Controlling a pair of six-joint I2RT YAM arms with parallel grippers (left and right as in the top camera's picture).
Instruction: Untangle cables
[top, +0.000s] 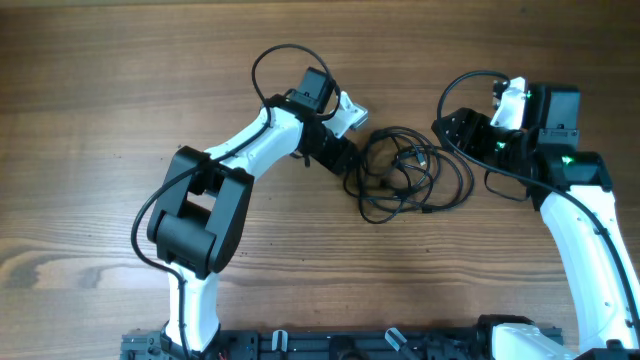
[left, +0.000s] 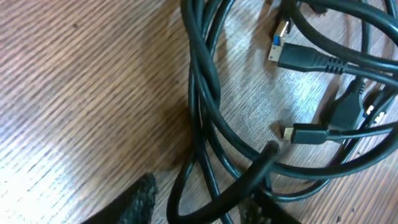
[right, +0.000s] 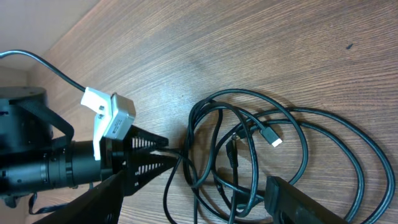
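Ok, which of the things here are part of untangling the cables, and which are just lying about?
Part of the job: cables; left gripper; right gripper.
Just there: wooden table; arms' own wires; black rail at the bottom edge.

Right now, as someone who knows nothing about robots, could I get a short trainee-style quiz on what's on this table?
1. True or false: the cables lie straight and apart from one another.
2. Fill in: the right gripper, close to the tangle, has its jaws ___.
3. Whose fingertips sit either side of a strand at the tangle's edge? A) the left gripper B) the right gripper C) neither

Key: 1 false, they overlap in looped coils; 2 open; 3 A.
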